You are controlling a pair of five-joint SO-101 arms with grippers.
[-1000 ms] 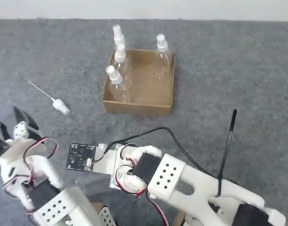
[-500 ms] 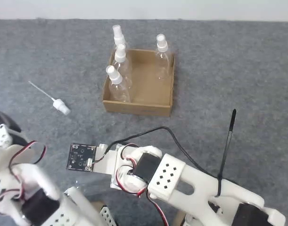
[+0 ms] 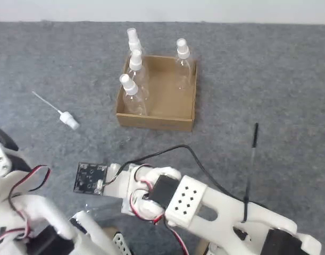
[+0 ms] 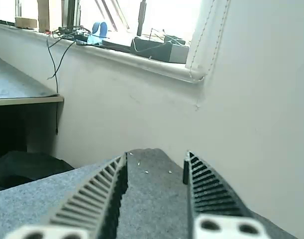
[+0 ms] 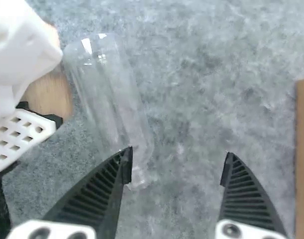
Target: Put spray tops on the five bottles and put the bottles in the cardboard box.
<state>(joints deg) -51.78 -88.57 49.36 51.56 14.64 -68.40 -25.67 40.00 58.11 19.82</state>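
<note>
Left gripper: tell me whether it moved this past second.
Yes: the left gripper pulled back toward the high view's left edge, away from the spray top.

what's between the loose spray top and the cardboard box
Only bare grey carpet, as the high view shows; the spray top lies well apart from the cardboard box.

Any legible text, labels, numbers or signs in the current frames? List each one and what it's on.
Nothing legible.
On the small black circuit board: faint marks, too small to read.
On the brown cardboard box: plain walls, no print.
On the clear plastic spray bottles in the box: no labels.
On the clear bottle lying on the grey carpet: no label.
On the clutter along the window sill: too blurred to tell.
</note>
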